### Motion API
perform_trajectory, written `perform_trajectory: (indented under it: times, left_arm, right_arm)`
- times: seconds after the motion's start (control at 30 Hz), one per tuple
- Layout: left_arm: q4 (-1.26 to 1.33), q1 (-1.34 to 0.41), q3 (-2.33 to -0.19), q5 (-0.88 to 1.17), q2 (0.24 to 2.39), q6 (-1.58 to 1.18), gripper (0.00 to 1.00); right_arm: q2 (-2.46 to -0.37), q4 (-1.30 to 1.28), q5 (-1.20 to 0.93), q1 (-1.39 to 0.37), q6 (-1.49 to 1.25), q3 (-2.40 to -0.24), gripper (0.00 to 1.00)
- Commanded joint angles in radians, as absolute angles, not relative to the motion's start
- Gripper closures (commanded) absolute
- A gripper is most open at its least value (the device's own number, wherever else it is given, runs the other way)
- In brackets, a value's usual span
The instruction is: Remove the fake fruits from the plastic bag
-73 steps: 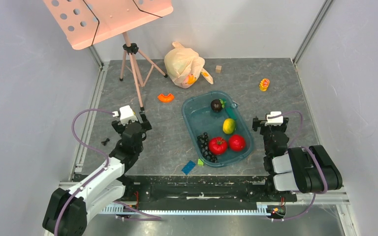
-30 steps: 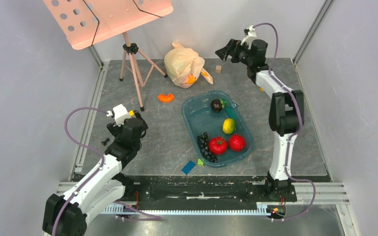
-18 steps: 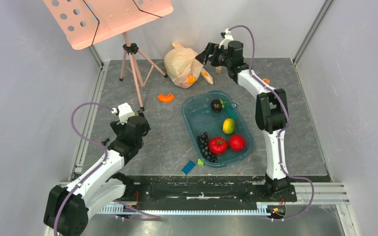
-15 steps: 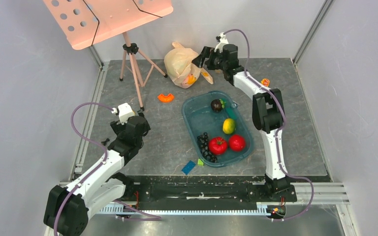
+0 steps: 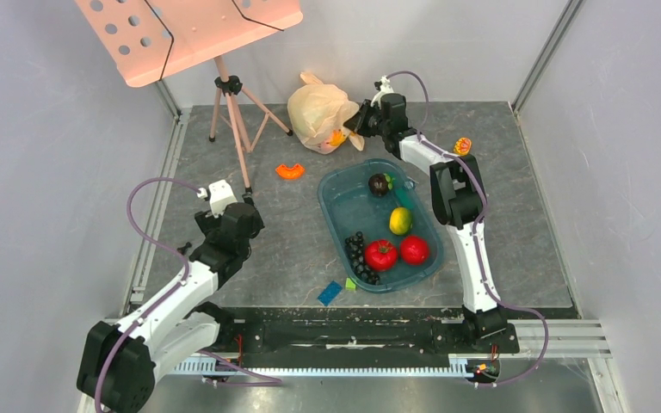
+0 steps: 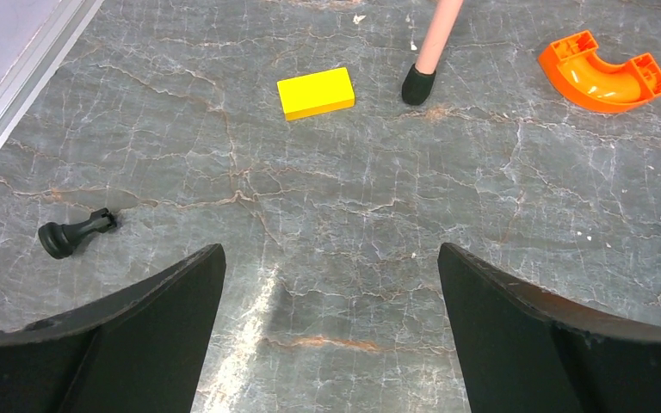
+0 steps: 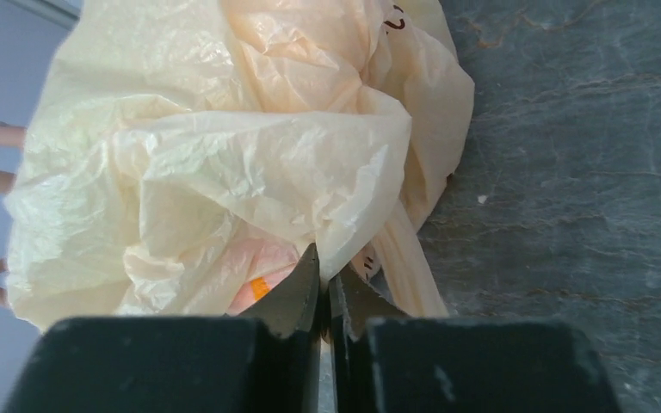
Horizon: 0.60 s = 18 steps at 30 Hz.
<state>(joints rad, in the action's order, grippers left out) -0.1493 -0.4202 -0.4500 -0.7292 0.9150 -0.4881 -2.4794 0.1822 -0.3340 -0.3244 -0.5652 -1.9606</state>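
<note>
A moment ago the right fingers (image 7: 297,297) stood wide apart, just short of the plastic bag (image 7: 224,155). Now they have come in and closed to a thin slit, pinching a hanging fold of the bag between the tips. An orange patch (image 7: 260,286) shows through the film just left of the tips. The right arm (image 5: 447,185) is stretched far out past the teal tray (image 5: 340,211), with the wrist low at the bag. The left arm (image 5: 181,292) has hardly moved. It is bent, and the left fingers (image 6: 129,335) are wide over the surface (image 6: 353,241), with a yellow block (image 6: 315,92) ahead between them.
</note>
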Motion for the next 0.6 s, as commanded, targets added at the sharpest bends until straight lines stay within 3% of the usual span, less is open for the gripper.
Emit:
perform_trajectory:
  times: [0.0,0.2,0.3,0.4,0.57]
  left_arm:
    - [-0.128,-0.415,-0.477,-0.778,0.92,-0.486,0.0]
    - [-0.119,-0.415,-0.467,-0.772,0.918,-0.494,0.0]
    - [-0.111,-0.416,-0.468,-0.762,0.926,-0.491,0.0]
    - [-0.103,-0.415,-0.469,-0.744,0.935,-0.483,0.0]
    - [-0.122,-0.415,-0.477,-0.746,0.934,-0.482,0.0]
  right_arm:
    - [-2.424,0.3,-0.329,-0.331,-0.552,-1.978,1.0]
    - [-2.294,0.262,-0.309,-0.348,-0.423,-1.972,1.0]
    - [-2.228,0.19,-0.303,-0.375,-0.324,-1.977,0.89]
    - [-2.175,0.096,-0.286,-0.42,-0.224,-1.976,1.0]
    - [-2.102,-0.053,-0.232,-0.544,-0.07,-1.951,1.0]
